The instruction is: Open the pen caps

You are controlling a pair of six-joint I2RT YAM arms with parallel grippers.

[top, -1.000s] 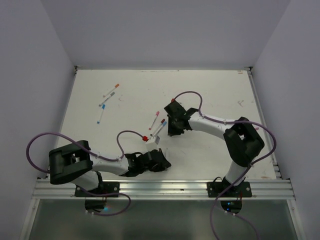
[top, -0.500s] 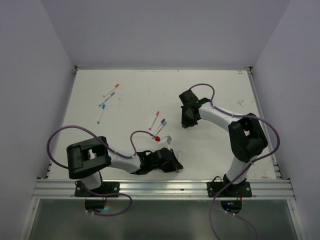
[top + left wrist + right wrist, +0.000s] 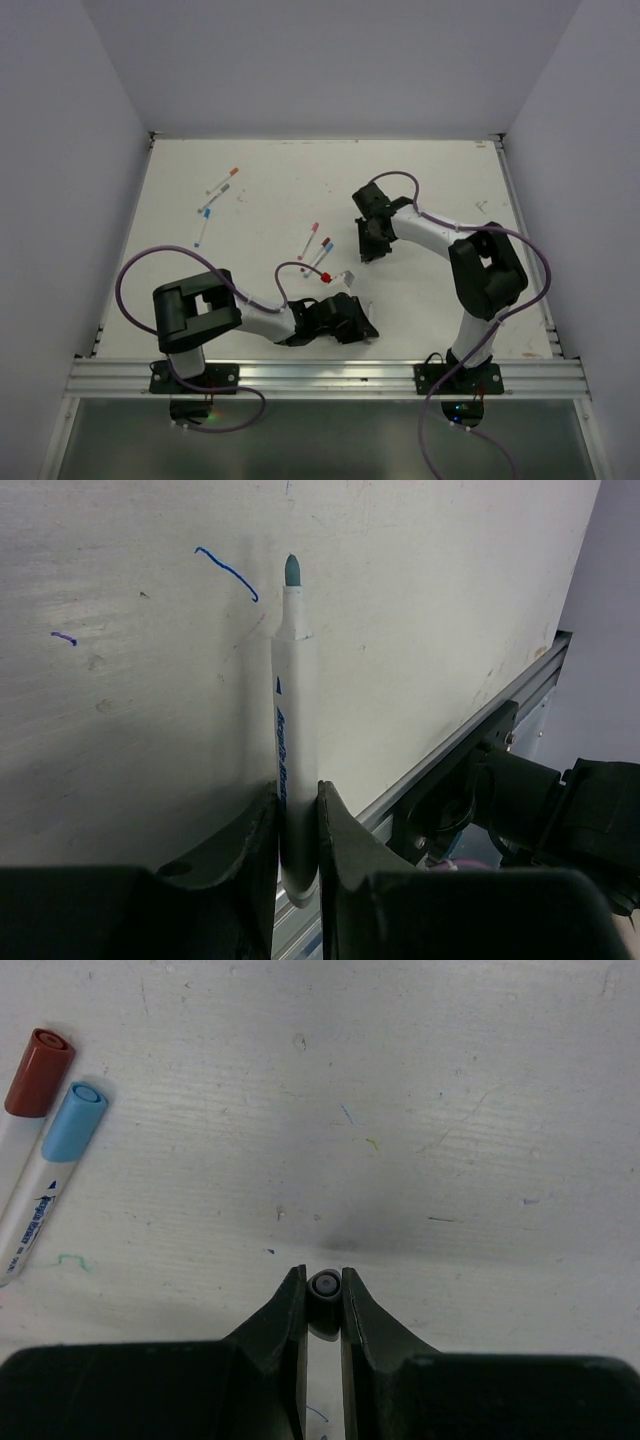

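My left gripper [image 3: 297, 792] is shut on a white pen barrel [image 3: 292, 710]. The pen's dark teal tip [image 3: 291, 570] is bare and points out over the table. In the top view this gripper [image 3: 350, 320] sits near the table's front edge. My right gripper [image 3: 323, 1278] is shut on a small grey pen cap [image 3: 324, 1286], just above the table. In the top view it [image 3: 368, 245] is right of centre. Two capped pens lie to its left, one with a brown-red cap [image 3: 40, 1058] and one with a light blue cap [image 3: 75, 1120].
Three capped pens [image 3: 317, 243] lie at the table's centre, to the left of my right gripper. Several more pens [image 3: 213, 200] lie at the far left. The aluminium rail [image 3: 330, 375] runs along the front edge. Ink scribbles [image 3: 228, 570] mark the table.
My left gripper has slid right along the front edge with the pen. My right gripper has pulled away to the right from the centre pens, then drifted slightly back.
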